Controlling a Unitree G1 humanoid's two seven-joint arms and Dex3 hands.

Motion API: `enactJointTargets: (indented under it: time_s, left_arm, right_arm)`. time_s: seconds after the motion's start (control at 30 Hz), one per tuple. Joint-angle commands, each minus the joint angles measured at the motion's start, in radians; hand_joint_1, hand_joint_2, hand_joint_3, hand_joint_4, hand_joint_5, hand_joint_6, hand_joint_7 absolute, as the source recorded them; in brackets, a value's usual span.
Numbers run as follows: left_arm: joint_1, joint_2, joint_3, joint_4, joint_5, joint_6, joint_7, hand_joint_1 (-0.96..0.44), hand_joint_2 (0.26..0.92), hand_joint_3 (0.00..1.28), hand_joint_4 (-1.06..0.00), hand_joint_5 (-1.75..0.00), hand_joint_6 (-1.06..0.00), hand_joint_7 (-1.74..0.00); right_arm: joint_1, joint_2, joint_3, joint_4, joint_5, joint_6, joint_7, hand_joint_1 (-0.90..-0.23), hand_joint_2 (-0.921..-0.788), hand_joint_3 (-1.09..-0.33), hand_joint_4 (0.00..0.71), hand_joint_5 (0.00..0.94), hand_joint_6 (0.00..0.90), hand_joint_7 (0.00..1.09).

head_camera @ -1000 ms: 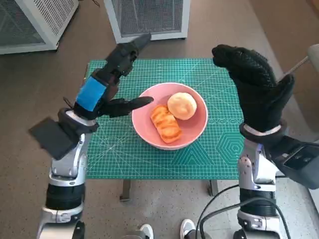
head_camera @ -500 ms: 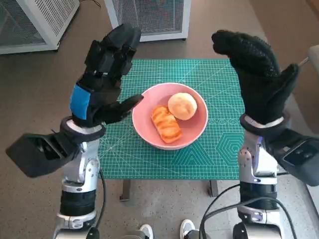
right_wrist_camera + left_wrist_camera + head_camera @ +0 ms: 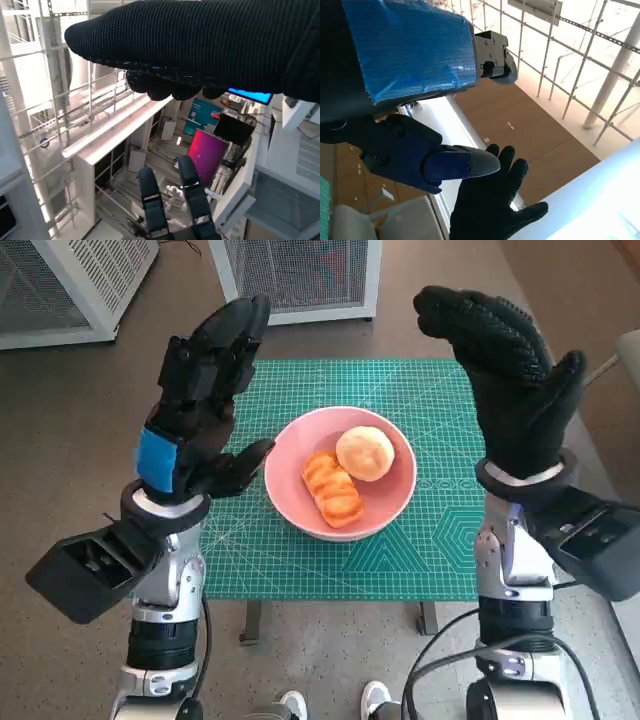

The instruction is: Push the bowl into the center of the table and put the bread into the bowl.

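**Both hands up in the air, bread sitting in the bowl**

So the pink bowl (image 3: 340, 472) sits pretty much in the middle of the green cutting mat (image 3: 420, 390) that covers the small table. Inside it are two pieces of bread: a long, ridged, orange-brown loaf (image 3: 333, 489) lying toward the robot's side, and a round pale bun (image 3: 364, 452) touching it on the far side. Neither hand is touching the bowl or the bread.

The left hand (image 3: 200, 400) is raised above the left edge of the mat, blue tape facing the head camera, fingers stretched up and apart, thumb poking out toward the bowl rim but not reaching it. It's holding nothing, just spread wide. The left wrist view backs that up: the blue-taped back, a finger sticking out, nothing in its grasp, and the gloved hand visible past it.

The right hand (image 3: 510, 370) in the knitted glove is up over the right side of the mat, well apart from the bowl, fingers slightly curled forward at the top and thumb out to the side. It's empty too, with its fingers loose rather than clenched.

Beyond the far edge of the table there are white perforated cabinets (image 3: 300, 275) on the brown floor (image 3: 60, 420). The toes of two white shoes (image 3: 330, 703) peek in near the bottom of the head view.
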Motion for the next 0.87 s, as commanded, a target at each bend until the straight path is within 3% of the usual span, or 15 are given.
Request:
enactJointTargets:
  time_s: [0.03, 0.87]
  left_arm:
    - [0.004, 0.0, -0.009, 0.015, 0.022, -0.021, 0.009, -0.59, 0.921, 0.44, -0.13, -0.01, 0.0, -0.48]
    - [0.028, 0.013, -0.009, 0.01, 0.079, -0.051, 0.072, -0.59, 0.921, 0.44, -0.14, -0.01, 0.0, -0.49]
  right_arm:
    - [0.007, -0.005, 0.006, 0.01, -0.01, 0.006, -0.005, -0.461, -0.921, -0.451, 0.321, 0.0, 0.113, 0.6]
    - [0.039, -0.001, 0.015, 0.004, -0.037, -0.016, -0.03, -0.49, -0.921, -0.458, 0.313, 0.0, 0.087, 0.59]
